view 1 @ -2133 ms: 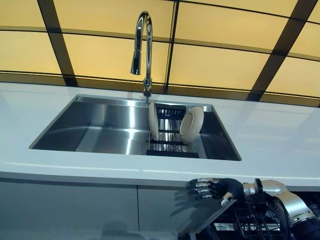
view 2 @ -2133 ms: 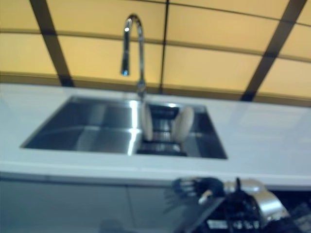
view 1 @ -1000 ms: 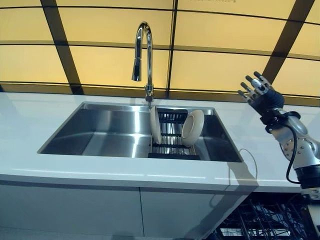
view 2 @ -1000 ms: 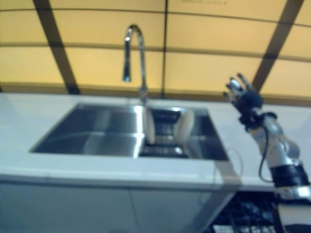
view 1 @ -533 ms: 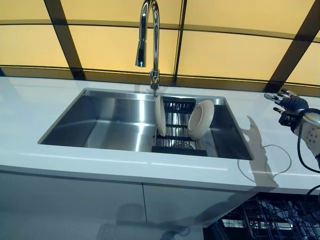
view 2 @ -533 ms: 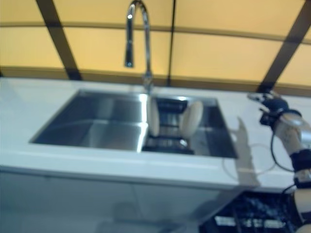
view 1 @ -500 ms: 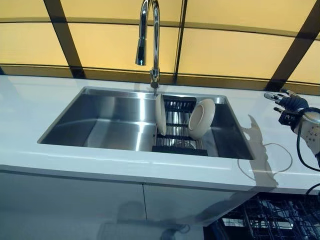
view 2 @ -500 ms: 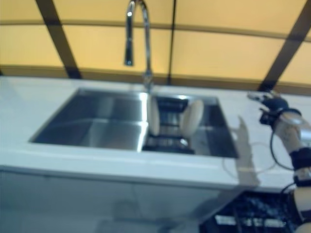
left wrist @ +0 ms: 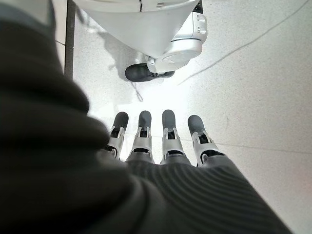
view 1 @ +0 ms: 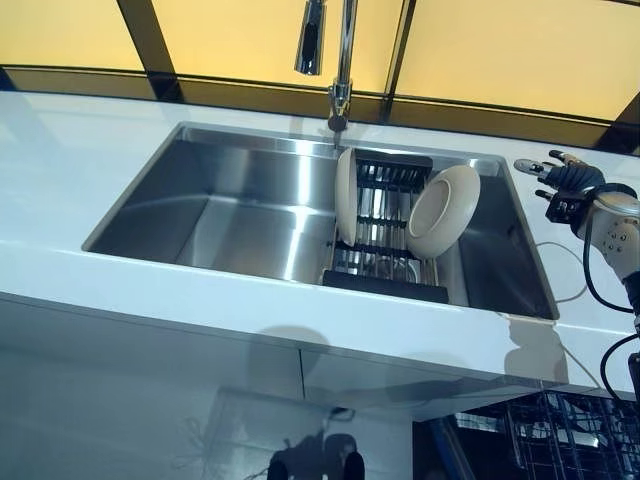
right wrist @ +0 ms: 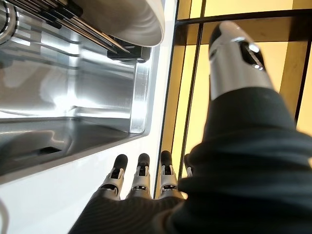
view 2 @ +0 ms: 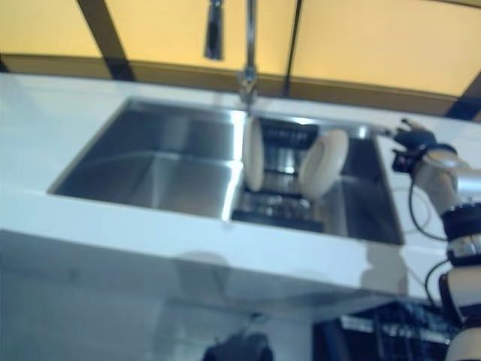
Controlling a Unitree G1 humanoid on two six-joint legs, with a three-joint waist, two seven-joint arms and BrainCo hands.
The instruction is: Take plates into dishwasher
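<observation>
Two plates (view 1: 441, 212) stand in the sink (view 1: 230, 215) rack (view 1: 385, 270). The right hand (view 1: 568, 180) hovers empty beside the sink's right rim, fingers (right wrist: 140, 176) straight, apart from them. The left hand (left wrist: 161, 146) hangs with fingers relaxed over the floor (left wrist: 253, 73).

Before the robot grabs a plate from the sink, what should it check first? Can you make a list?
1. Plates waiting: a plate standing on edge and another leaning in the rack in the sink: ok.
2. Right hand empty, fingers straight: ok.
3. Right hand reaching a plate: not ok, it is over the counter beside the sink.
4. Left hand free: ok, open, pointing at the floor.
5. Dishwasher open: ok, its rack shows below the counter.
6. Room in it: cannot tell.
</observation>
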